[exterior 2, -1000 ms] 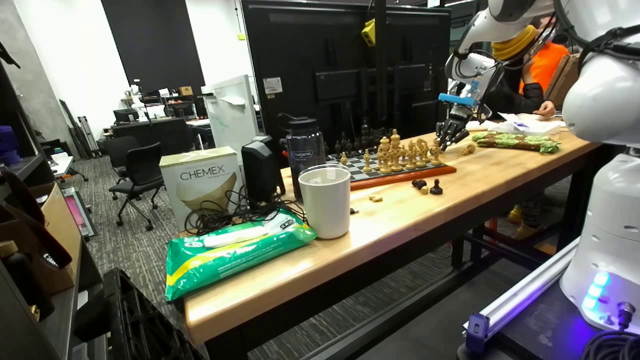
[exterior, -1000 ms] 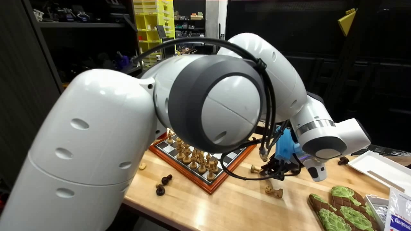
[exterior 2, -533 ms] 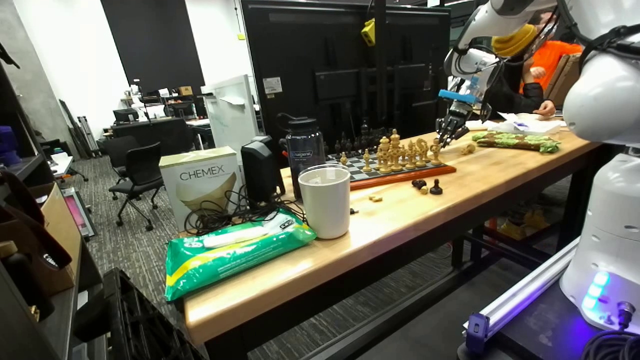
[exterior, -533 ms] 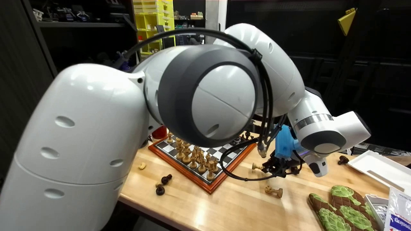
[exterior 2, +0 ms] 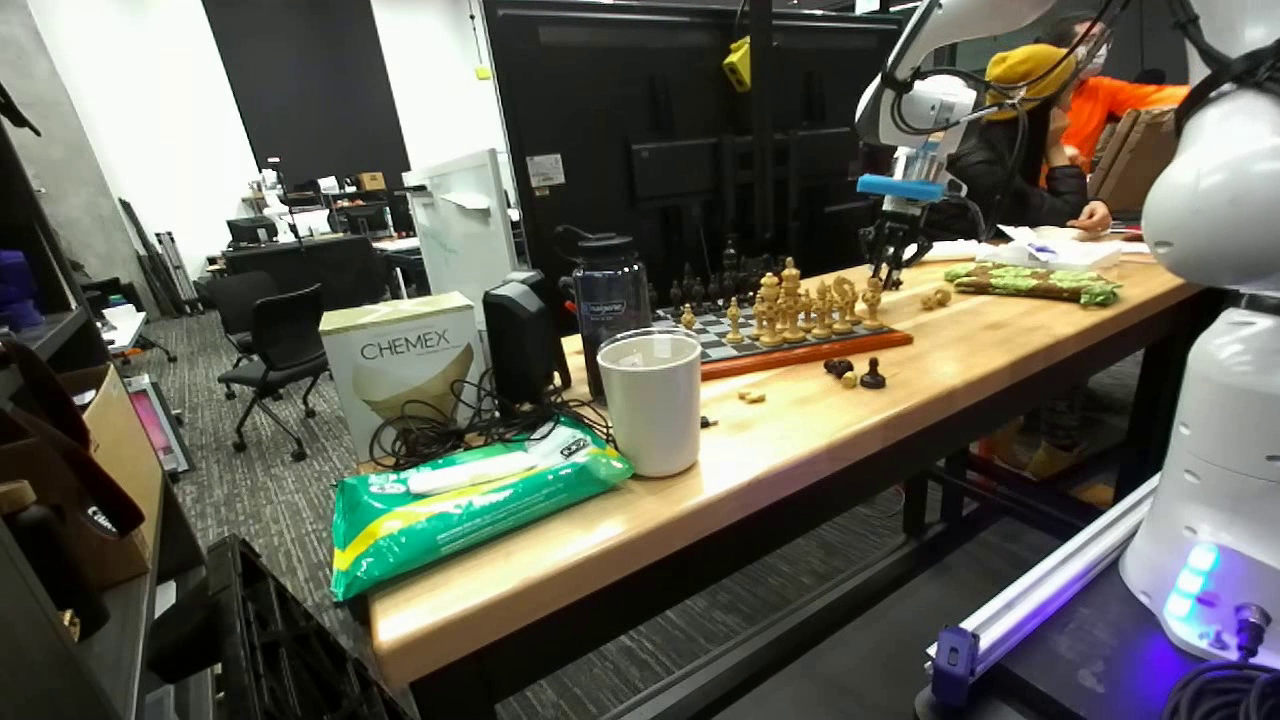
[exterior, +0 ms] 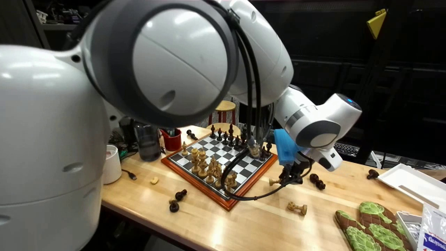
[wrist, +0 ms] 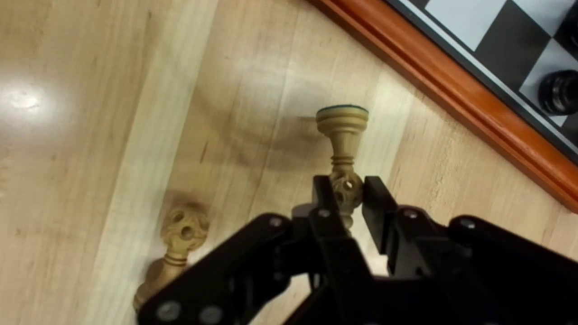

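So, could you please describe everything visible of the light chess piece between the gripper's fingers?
The light chess piece is tan and looks like carved wood: flared, ridged base with a dark underside edge, ringed neck, pierced rounded head, small knob at the tip. It is tipped on its side beside the chessboard, not touching it. The gripper holds it by the head; whether it touches the tabletop I cannot tell.
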Controlling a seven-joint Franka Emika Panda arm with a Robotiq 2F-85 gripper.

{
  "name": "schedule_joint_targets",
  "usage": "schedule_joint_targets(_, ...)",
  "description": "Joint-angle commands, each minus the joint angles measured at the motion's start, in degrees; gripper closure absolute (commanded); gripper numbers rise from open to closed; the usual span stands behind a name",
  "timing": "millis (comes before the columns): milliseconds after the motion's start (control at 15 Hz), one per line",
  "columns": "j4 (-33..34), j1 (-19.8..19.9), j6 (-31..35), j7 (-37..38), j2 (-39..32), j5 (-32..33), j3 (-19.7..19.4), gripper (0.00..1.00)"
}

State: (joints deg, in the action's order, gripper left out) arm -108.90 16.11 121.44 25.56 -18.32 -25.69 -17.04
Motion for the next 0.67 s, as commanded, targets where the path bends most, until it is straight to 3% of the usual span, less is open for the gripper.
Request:
schedule_joint_targets(0, -11.0, -5.6, 11.0, 7.2, 9.1, 12.3, -1.0, 0.95)
schedule_joint_targets(400, -19.1, -9.3, 21.6, 26.9, 15.7, 42.6, -0.8, 0.95)
schedule_joint_targets(467, -19.6, -11.0, 22.8, 30.4, 15.7, 47.7, -2.4, 0.95)
schedule_joint_targets(600, -20.8, -9.1, 24.1, 36.5, 16.5, 57.0, -0.4, 0.95)
